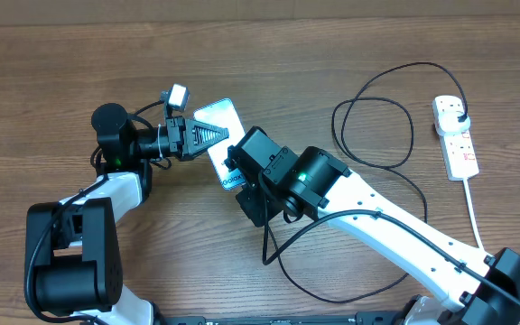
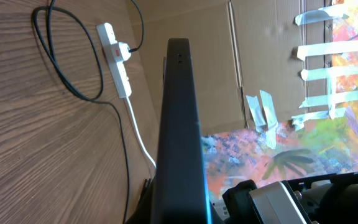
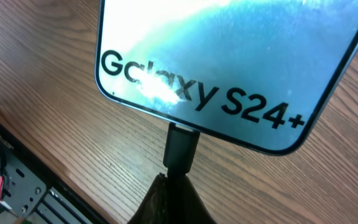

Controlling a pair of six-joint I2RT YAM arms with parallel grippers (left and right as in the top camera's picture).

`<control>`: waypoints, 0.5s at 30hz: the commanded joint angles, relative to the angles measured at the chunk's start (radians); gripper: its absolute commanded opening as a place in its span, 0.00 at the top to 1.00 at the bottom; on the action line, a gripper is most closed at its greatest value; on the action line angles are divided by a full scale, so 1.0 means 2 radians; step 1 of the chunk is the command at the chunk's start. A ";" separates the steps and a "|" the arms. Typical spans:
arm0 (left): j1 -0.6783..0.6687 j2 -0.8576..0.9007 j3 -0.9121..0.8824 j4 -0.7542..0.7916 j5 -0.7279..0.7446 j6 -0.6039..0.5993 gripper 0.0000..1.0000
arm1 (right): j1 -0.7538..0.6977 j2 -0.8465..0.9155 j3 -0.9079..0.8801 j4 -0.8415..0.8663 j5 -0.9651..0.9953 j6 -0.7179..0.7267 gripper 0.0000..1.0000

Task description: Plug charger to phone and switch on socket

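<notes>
Step in hand: plugging in. Right end effector (image 3: 174, 200) has the charger's connector tip (image 3: 181, 145) at the bottom edge of the phone (image 3: 241, 50), just under the "Galaxy" lettering. The tip touches the edge at mid-width. Whether it is fully seated in the port cannot be told from the right wrist view.

Right end effector: fingers pressed together, pinching the connector tip from behind. Only the dark converging fingertips show below it.

Left end effector (image 1: 206, 135): closed on the phone's side edge, which it holds tilted up off the table (image 1: 61, 72). The left wrist view gives the phone edge-on as a dark slab. The fingers themselves are only partly visible there.

Outward: the charger (image 1: 376, 126) cable runs from the right end effector in loose loops across the table to the far right. Its white plug (image 1: 459, 114) sits in the socket (image 1: 457, 137). The socket lies flat, well apart from both arms, with its white cord (image 1: 473, 203) trailing toward the near edge. Red switch marks are visible, but their position is too small to read.

Judgement: first half of the task is near done. The next move calls for a short straight push along the connector's axis while the left end effector braces the phone. Then release, and one arm reaches right to the socket switch. Risk: cable loops dragging as the arm travels.
</notes>
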 commanded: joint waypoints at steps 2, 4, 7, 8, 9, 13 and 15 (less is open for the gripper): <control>-0.005 -0.001 0.007 0.000 0.037 0.007 0.96 | -0.002 -0.001 -0.002 0.023 0.016 -0.002 0.96; -0.005 -0.001 0.007 0.000 0.037 0.007 0.96 | -0.002 -0.001 -0.002 0.020 0.016 -0.002 0.90; -0.005 -0.001 0.007 0.000 0.037 0.008 0.96 | -0.002 -0.001 -0.002 0.007 0.012 0.000 0.70; -0.005 -0.001 0.007 0.000 0.037 0.008 0.96 | -0.002 -0.001 -0.002 0.000 0.006 0.000 0.63; -0.005 -0.001 0.007 0.000 0.037 0.008 0.96 | -0.002 -0.001 -0.002 -0.005 0.002 0.002 0.59; -0.005 -0.001 0.007 0.000 0.037 0.008 0.96 | -0.002 -0.001 -0.001 -0.034 -0.008 0.028 0.44; -0.005 -0.001 0.007 0.000 0.037 0.010 0.96 | -0.002 -0.001 0.000 -0.051 -0.010 0.031 0.28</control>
